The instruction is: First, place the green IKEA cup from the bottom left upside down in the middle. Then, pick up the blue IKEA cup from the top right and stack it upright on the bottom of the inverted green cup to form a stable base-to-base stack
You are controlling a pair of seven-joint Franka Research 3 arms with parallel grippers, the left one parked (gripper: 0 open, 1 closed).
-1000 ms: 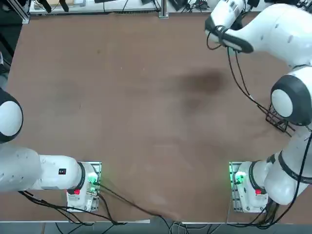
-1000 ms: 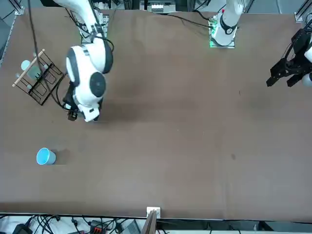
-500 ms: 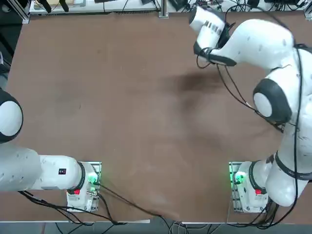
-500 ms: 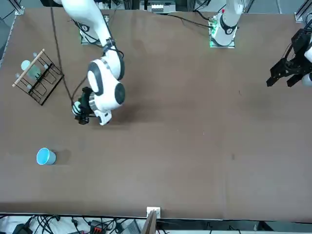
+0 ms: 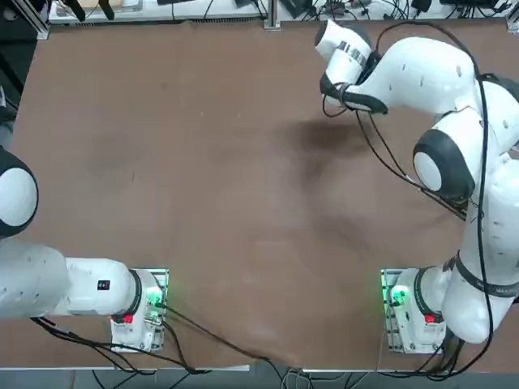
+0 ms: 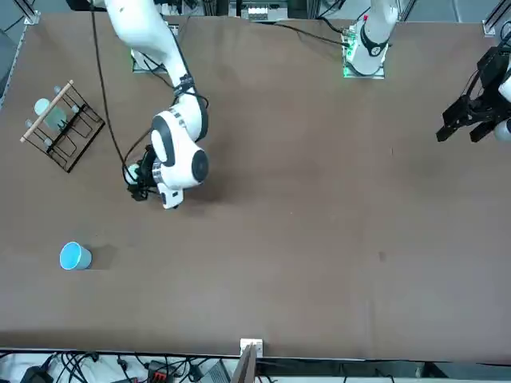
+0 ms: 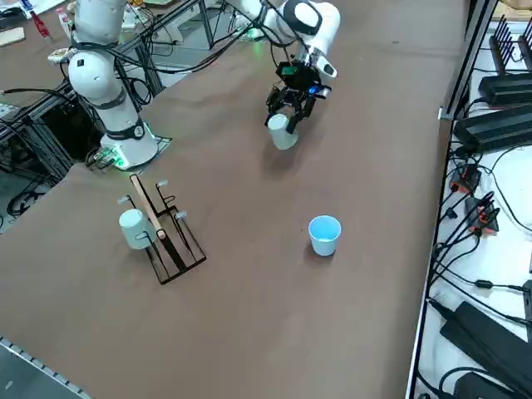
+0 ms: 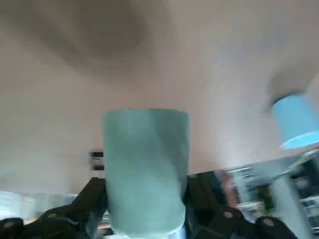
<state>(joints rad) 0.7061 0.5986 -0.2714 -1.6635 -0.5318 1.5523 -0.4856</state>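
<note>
The green IKEA cup [image 8: 145, 172] sits between the dark fingers [image 8: 92, 204] of my right gripper [image 8: 145, 211], which is shut on its sides. In the right side view the gripper [image 7: 287, 112] hangs over the far part of the table with the green cup [image 7: 283, 133] tilted below it, off the surface. The front view shows this gripper [image 6: 137, 177] low beside the white wrist. The blue IKEA cup [image 7: 324, 234] stands upright, mouth up, nearer the table's right edge; it also shows in the front view [image 6: 75, 256] and the wrist view [image 8: 298, 120]. The arm hides both cups in the top view.
A black wire rack with a wooden bar [image 7: 165, 233] stands at the right edge of the table, holding another pale cup [image 7: 133, 229]; the rack [image 6: 65, 128] also shows in the front view. Cables trail from the right arm [image 5: 430, 77] across the far right.
The right arm has come down and moved slightly towards the middle of the table, carrying the green cup, and the wrist has turned. The blue cup has not moved.
</note>
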